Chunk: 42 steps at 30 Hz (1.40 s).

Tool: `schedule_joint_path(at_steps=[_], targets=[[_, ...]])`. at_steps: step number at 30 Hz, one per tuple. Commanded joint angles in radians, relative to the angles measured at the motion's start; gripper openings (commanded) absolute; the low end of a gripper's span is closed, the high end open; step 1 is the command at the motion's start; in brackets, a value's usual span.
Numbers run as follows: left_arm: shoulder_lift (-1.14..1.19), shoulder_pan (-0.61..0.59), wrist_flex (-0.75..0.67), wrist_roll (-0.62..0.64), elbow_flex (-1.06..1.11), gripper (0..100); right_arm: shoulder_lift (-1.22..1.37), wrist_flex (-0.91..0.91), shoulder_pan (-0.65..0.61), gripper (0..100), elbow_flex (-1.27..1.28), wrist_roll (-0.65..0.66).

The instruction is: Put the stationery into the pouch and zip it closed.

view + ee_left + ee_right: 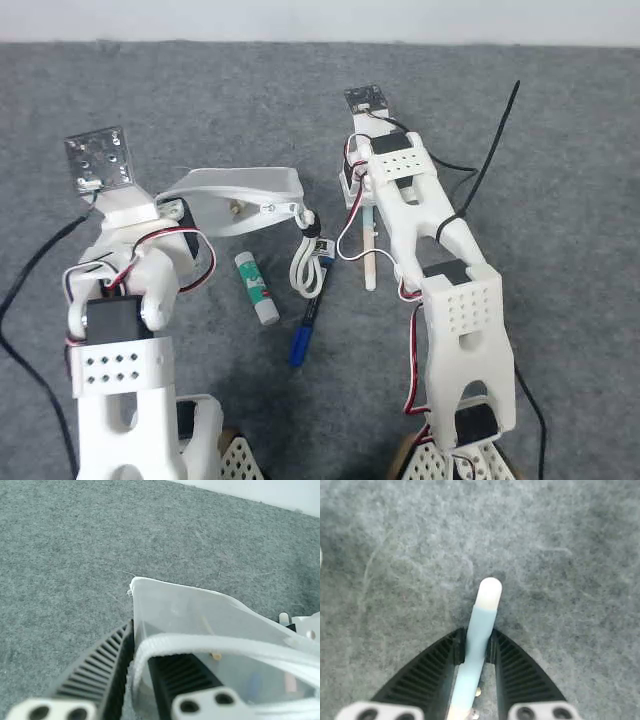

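Grey, carpet-like fabric [560, 150] is spread over the whole table, and everything is set out on it. At the left, the left gripper [140, 641] is seen clamped on the near edge of the pouch [235, 195], with a white webbing strip [210, 644] caught between its ribbed black fingers [95, 675]. The pouch, of translucent white plastic, is held just beside the left arm and stretches towards the middle of the table; a white strap loop [300, 265] is attached at its far end. Through the pouch wall a small yellowish piece and faint blue and pink patches can be made out, but it cannot be told whether they are inside the pouch or behind it. Just right of the left arm and below the pouch, a glue stick [255, 288] with a green label is laid flat on the fabric. Next to it a blue pen [310, 312] is laid at a slant, its upper end beside the strap loop. Furthest right, the right gripper [476, 642] is closed tight on a pale pen [482, 622], whose rounded white end is pushed out past the fingertips, close to the fabric.
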Motion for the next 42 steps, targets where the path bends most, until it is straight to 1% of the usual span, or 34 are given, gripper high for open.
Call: schedule_joint_path(at_steps=[1,16,22,32,42], targets=[[-0.008,-0.012,-0.011,0.012,-0.019,1,-0.031,0.047,-0.031,5.4,-0.044,0.020],[-0.008,-0.012,-0.011,0.012,-0.018,1,-0.243,0.268,-0.061,5.4,-0.046,0.023],[-0.008,-0.012,-0.012,0.012,-0.018,1,-0.317,0.398,-0.113,5.4,-0.046,0.023],[-0.008,-0.012,-0.012,0.012,-0.018,1,-0.433,0.553,-0.194,5.4,-0.046,0.023],[-0.008,-0.012,-0.012,0.012,-0.018,1,-0.633,0.634,-0.186,5.4,-0.038,0.023]])
